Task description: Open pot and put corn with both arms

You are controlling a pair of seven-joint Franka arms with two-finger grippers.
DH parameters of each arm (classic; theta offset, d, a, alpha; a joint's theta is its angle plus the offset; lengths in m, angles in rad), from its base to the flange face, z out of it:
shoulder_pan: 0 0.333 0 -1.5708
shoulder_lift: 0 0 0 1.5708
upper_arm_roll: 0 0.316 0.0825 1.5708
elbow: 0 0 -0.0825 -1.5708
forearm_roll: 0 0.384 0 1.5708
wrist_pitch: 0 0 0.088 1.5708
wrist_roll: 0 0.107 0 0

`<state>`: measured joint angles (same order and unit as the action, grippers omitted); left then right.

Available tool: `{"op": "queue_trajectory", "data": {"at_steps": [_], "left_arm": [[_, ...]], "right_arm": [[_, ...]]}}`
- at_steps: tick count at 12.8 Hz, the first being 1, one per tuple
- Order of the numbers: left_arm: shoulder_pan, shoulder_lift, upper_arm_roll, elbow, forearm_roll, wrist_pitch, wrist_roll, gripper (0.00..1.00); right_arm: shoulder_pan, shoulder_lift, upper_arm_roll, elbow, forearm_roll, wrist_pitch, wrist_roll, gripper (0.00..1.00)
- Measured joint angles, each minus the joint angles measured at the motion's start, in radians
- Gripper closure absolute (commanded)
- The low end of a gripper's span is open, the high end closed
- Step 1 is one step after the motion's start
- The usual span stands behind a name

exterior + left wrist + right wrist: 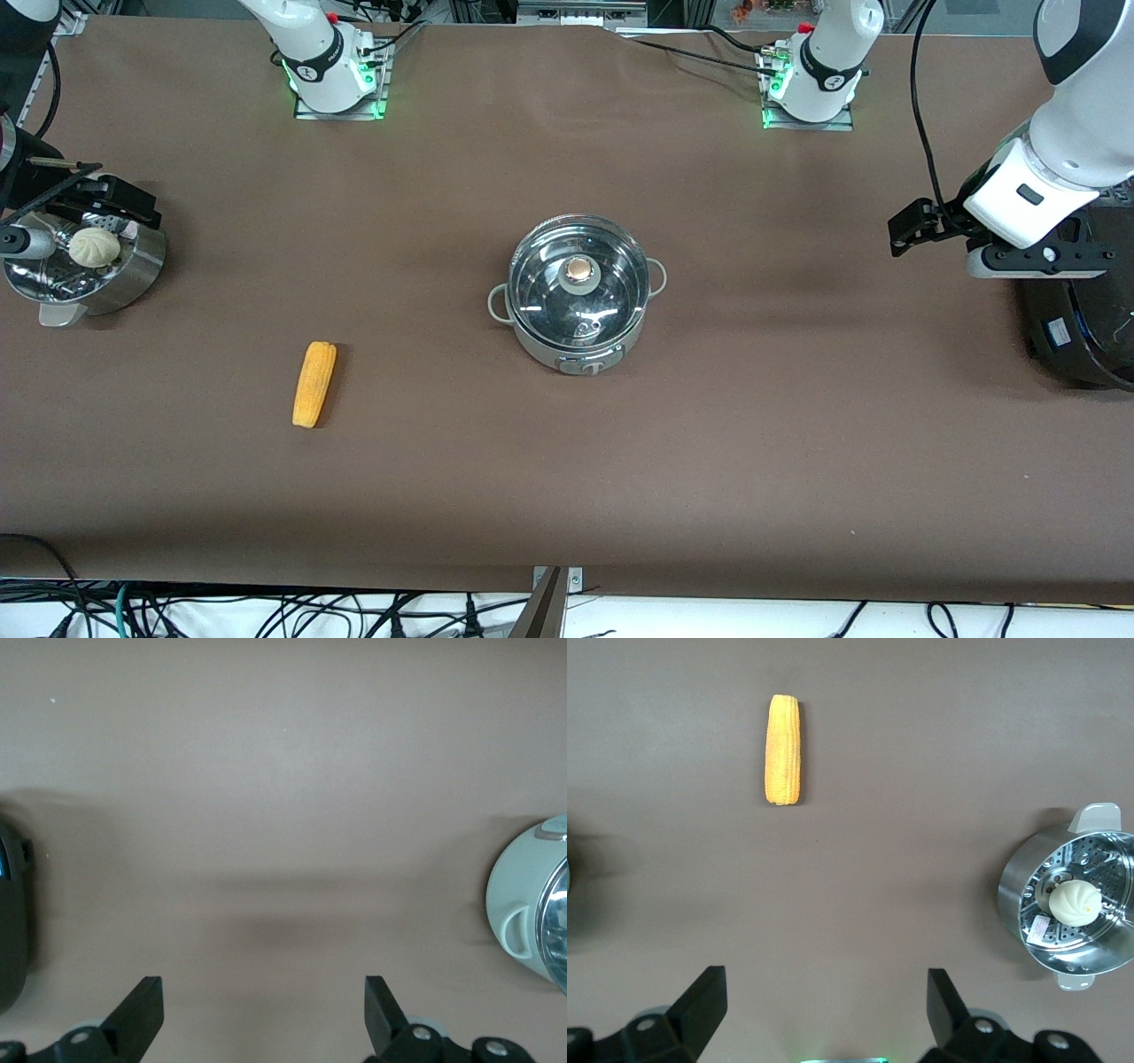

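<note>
Both jaws gape empty; shiny pot (577, 292) wears its glass lid; yellow-orange tapered corn (314, 384) lies alone.

Two white arms (1063, 133) with dark grey joints, black cables and green-lit bases.

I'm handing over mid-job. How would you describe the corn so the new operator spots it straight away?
Start at the round shiny steel pot with the clear glass lid in the middle of the brown table. Toward the right arm's end, slightly nearer the front camera, lies the tapered yellow-orange corn cob alone on the cloth. It is the only long, brightly coloured thing.
</note>
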<state>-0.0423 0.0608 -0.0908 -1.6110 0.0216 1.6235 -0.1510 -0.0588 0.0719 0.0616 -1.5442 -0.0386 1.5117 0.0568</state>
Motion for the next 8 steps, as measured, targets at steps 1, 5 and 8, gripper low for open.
{"op": "queue_trajectory", "data": {"at_steps": [1,5,8], "left_arm": [[0.000,-0.001,0.000,0.002,0.000,-0.005,0.000,0.00],[0.000,-0.001,0.000,0.006,0.000,-0.013,0.000,0.00],[0.000,-0.001,0.000,0.007,0.000,-0.013,0.000,0.00]], "right_arm": [[0.000,0.000,0.000,0.000,0.000,0.000,0.000,0.00],[0.000,0.000,0.000,0.001,0.001,0.000,-0.003,0.00],[0.000,0.000,0.000,0.001,0.001,0.000,-0.003,0.00]]}}
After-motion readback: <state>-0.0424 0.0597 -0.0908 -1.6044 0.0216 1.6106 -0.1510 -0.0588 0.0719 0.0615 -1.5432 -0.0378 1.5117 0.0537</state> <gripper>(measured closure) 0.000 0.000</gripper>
